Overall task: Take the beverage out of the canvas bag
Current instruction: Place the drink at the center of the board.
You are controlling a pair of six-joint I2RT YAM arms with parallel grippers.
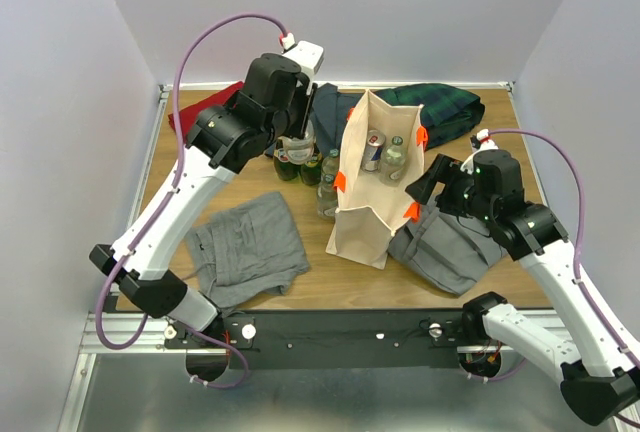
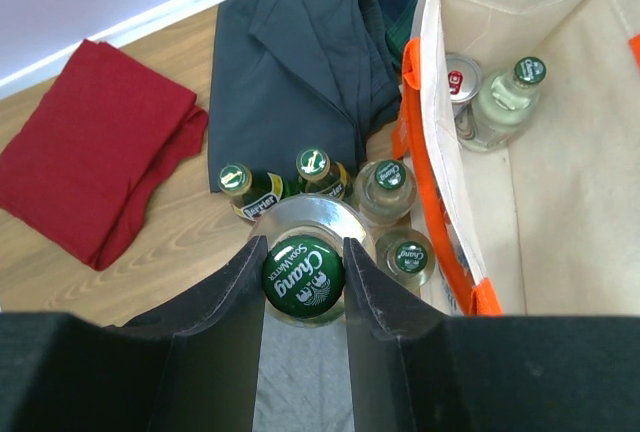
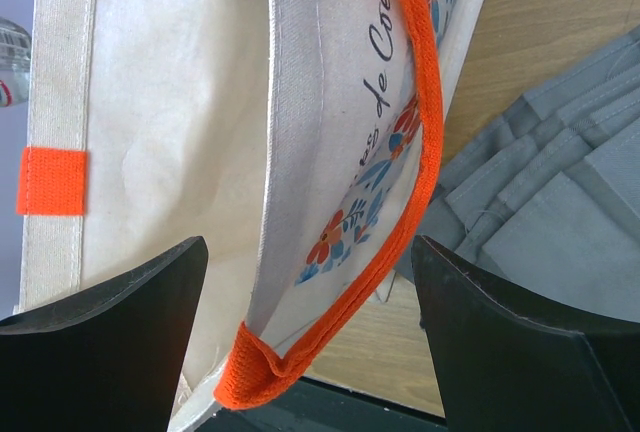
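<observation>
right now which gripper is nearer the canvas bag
Right. The right gripper stands open astride the wall and orange handle of the canvas bag. The left gripper is to the bag's left, shut on a green-capped bottle outside it.

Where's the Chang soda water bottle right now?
In the left wrist view, the Chang bottle is gripped by the left gripper. It is outside the canvas bag, to the bag's left, above the other bottles standing on the table.
</observation>
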